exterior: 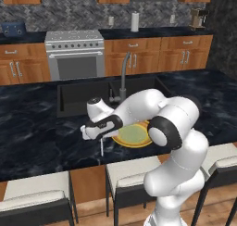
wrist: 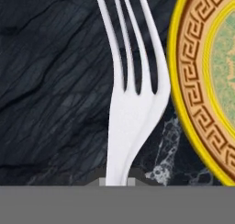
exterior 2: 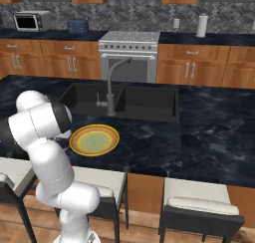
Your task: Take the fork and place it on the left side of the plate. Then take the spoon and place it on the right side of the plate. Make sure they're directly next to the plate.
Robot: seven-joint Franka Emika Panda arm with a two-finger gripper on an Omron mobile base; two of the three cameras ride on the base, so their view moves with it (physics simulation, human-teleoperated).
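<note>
One utensil is in play: the fork (exterior: pixel 101 147) hangs from the gripper (exterior: pixel 98 136), clamped on its handle, left of centre in the left base view, beside the plate (exterior: pixel 121 140) on the dark table (exterior: pixel 37 128). At centre left, the right base view adds the plate's full face. Up close, the hand view puts the tines left of the yellow rim; lowering and release come next, I judge.

Black marble counter (exterior: pixel 32 132), wooden cabinets (exterior 2: pixel 199 67), steel oven (exterior: pixel 75 58), sink (exterior 2: pixel 144 102)

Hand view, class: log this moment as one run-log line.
gripper: shut on fork | fork: just left of plate rim, over counter | spoon: none in view
</note>
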